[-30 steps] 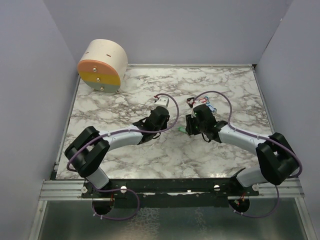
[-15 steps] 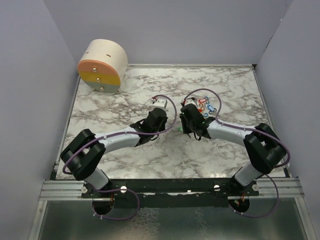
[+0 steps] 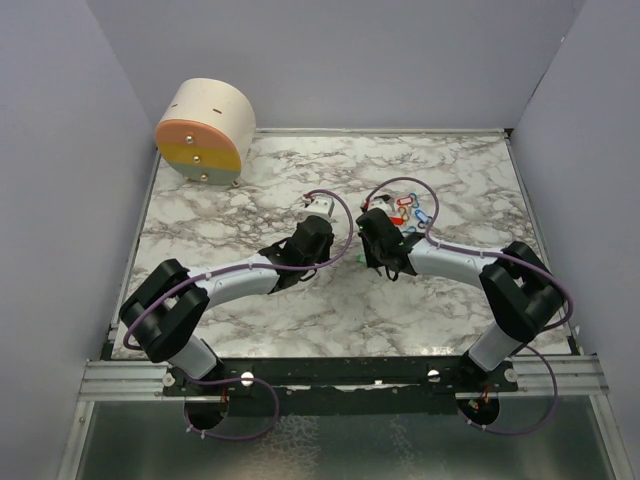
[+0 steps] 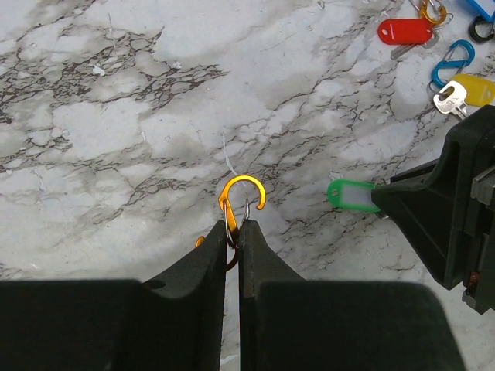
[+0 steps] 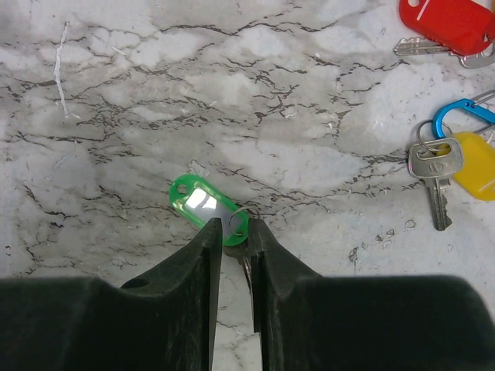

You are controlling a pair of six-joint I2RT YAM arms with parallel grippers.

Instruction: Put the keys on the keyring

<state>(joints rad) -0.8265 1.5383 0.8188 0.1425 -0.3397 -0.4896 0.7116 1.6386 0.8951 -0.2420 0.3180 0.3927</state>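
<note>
The step in hand is picking up a key to thread onto the ring. The left claw (image 4: 234, 229) is pinched tight on the lower part of the orange keyring (image 4: 243, 180), a small snap-hook clip, and holds it so the hooked end points away over the desk (image 4: 116, 93). Just to its right, the right claw (image 5: 234, 232) has its jaws drawn in narrow around the near end of the green key (image 5: 203, 200). The tag's end and the small wire loop sit between the fingertips and seem to touch both, though I cannot tell how firm the hold is. The tag appears to lie flat on the marble, so the key is probably not lifted yet. Next, I judge, the right claw must secure its hold, raise the key, and bring its loop to the clip's gate, a fine alignment since both parts are tiny. The red key (image 5: 448, 19) and the yellow key (image 5: 473, 166), which hangs on a blue clip (image 5: 456, 116), lie loose on the desk further right. The only container is a round wooden box (image 3: 205, 130) at the back left corner. Its coloured front is closed, so its contents are hidden.
</note>
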